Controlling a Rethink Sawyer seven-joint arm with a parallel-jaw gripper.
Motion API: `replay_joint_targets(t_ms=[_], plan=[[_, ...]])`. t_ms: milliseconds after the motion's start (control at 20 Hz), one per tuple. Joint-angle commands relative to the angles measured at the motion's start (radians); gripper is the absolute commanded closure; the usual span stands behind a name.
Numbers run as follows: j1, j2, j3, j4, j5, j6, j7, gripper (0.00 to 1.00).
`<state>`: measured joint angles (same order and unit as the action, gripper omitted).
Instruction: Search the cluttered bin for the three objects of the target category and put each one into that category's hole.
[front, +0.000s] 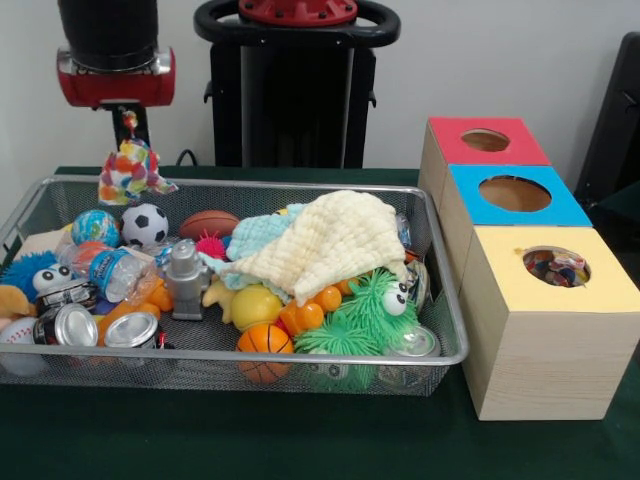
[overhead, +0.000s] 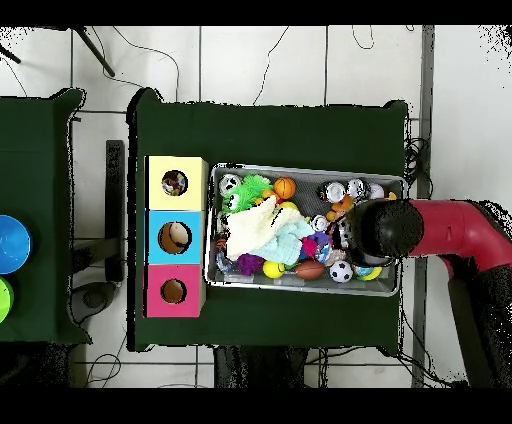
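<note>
Fingers (front: 130, 135) clamp the top of a spotted cloth (front: 131, 175), which hangs directly beneath them above the wire bin (front: 440, 262). The yellow-topped box's hole (front: 556, 267) lies well off sideways, beyond the bin's opposite end.

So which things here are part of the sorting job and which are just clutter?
Job:
spotted cloth, hanging from the gripper
wire basket
yellow-topped box hole

Clutter:
pale-yellow waffle cloth
soccer ball
basketball
green fuzzy toy
blue-topped box
red-topped box
</note>
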<state>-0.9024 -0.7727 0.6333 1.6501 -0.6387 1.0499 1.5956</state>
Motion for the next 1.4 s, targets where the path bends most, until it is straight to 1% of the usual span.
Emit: replay_joint_targets(t_ms=[50, 200, 250, 300, 450, 550, 700, 800, 1000, 1050, 1100, 1150, 1300, 1350, 1400], plan=[[0.054, -0.038, 0.074, 0.127, 0.081, -0.19, 0.065, 1.0], [0.082, -0.056, 0.055, 0.157, 0.112, -0.258, 0.109, 1.0], [0.088, -0.051, 0.051, 0.158, 0.128, -0.271, 0.111, 1.0], [0.095, -0.047, 0.041, 0.158, 0.128, -0.288, 0.117, 1.0], [0.115, -0.04, 0.015, 0.142, 0.155, -0.295, 0.106, 1.0], [0.132, -0.034, -0.005, 0.124, 0.173, -0.297, 0.113, 1.0], [0.188, -0.008, -0.055, 0.067, 0.167, -0.273, 0.139, 1.0], [0.218, 0.007, -0.074, 0.041, 0.177, -0.266, 0.158, 1.0], [0.303, 0.051, -0.133, -0.042, 0.193, -0.227, 0.224, 1.0], [0.327, 0.062, -0.152, -0.067, 0.197, -0.228, 0.244, 1.0], [0.337, 0.062, -0.163, -0.07, 0.204, -0.232, 0.255, 1.0], [0.354, 0.071, -0.177, -0.089, 0.2, -0.237, 0.265, 1.0], [0.375, 0.068, -0.191, -0.081, 0.223, -0.262, 0.25, 1.0], [0.373, 0.063, -0.188, -0.078, 0.236, -0.253, 0.233, 1.0], [0.382, 0.063, -0.187, -0.099, 0.249, -0.228, 0.22, 1.0]])
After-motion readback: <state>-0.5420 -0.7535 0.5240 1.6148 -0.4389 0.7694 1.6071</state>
